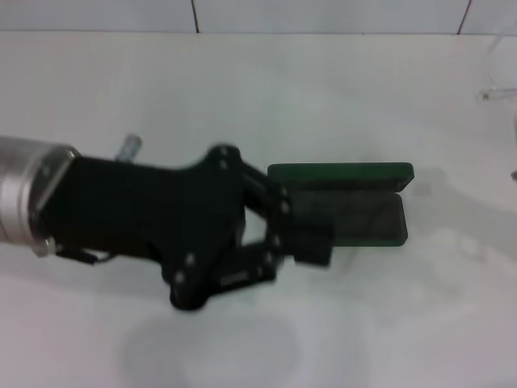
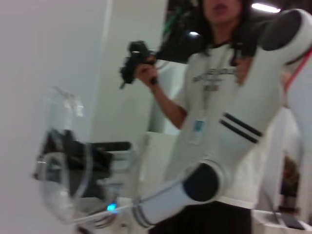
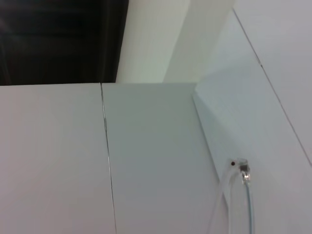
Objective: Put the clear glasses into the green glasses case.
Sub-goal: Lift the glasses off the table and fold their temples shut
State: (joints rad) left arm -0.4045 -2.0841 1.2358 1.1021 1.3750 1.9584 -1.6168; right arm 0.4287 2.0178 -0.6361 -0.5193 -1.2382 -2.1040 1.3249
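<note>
The right gripper shows only in the left wrist view, as a dark shape behind a clear lens. It appears to be clamped on the glasses, which hang in the air with nothing under them. The right wrist view shows only one thin clear temple and its hinge against the white wall.

The left gripper reaches in from the left and lies over the left end of the case. Whether it grips the case or just rests there I cannot tell, since the black body hides the contact.

The case lies open on the white table, with its long axis running left to right across the head view. The lid stands up along the far side, and the dark lining faces up and is empty.

In the head view the glasses are only a faint clear outline at the far right edge, well apart from the case, raised, and to its right and rear. The right arm has the glasses, so it must carry them leftward and down to the case, with their width turned along the case's long axis.

The free opening is the right part of the tray, because the left gripper covers the rest. How the glasses are turned, and whether the temples are folded, is hard to make out. In the left wrist view a person stands behind the right arm holding a dark controller.
</note>
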